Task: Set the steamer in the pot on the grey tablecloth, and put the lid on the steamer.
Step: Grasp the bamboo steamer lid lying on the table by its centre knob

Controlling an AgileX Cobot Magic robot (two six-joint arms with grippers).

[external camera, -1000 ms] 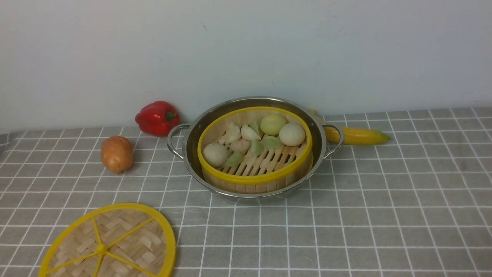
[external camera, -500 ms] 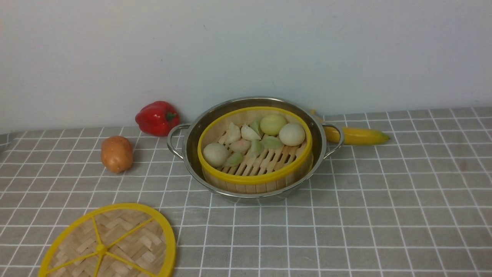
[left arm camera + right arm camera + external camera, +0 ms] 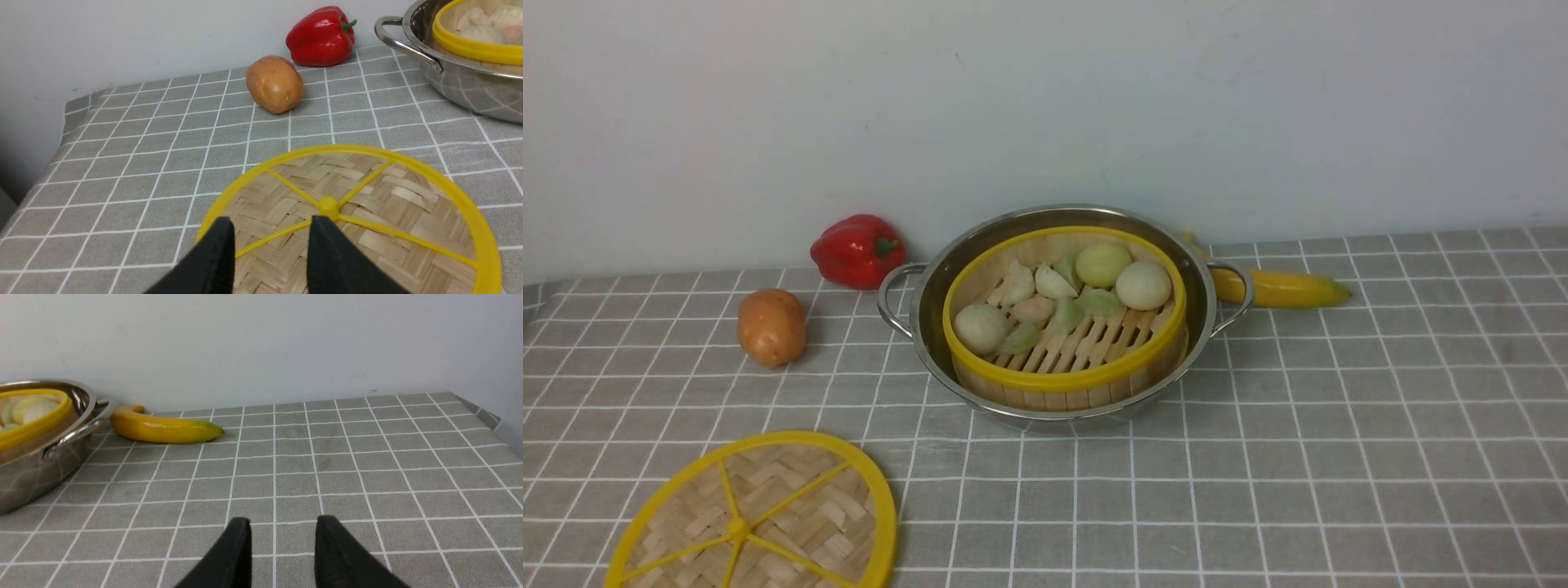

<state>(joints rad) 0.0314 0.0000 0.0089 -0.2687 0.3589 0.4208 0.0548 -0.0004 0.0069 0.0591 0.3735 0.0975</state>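
Observation:
The steamer (image 3: 1063, 380) sits inside the steel pot (image 3: 931, 327) at the middle of the grey tablecloth (image 3: 1339, 457), holding buns and dumplings. The pot (image 3: 457, 87) and steamer rim (image 3: 470, 47) also show in the left wrist view. The lid (image 3: 756, 514) lies flat at the near left with its yellow spokes up. My left gripper (image 3: 271, 223) hovers part open on the near side of the lid (image 3: 367, 216), well short of its hub, holding nothing. My right gripper (image 3: 282, 522) is part open over bare cloth to the right of the pot (image 3: 36, 465). Neither arm appears in the front view.
A red bell pepper (image 3: 856, 250) and a potato (image 3: 771, 327) lie left of the pot. A banana (image 3: 1278, 287) lies behind the pot's right handle. A white wall closes the back. The cloth's left edge (image 3: 61, 139) and right edge (image 3: 486, 416) drop off.

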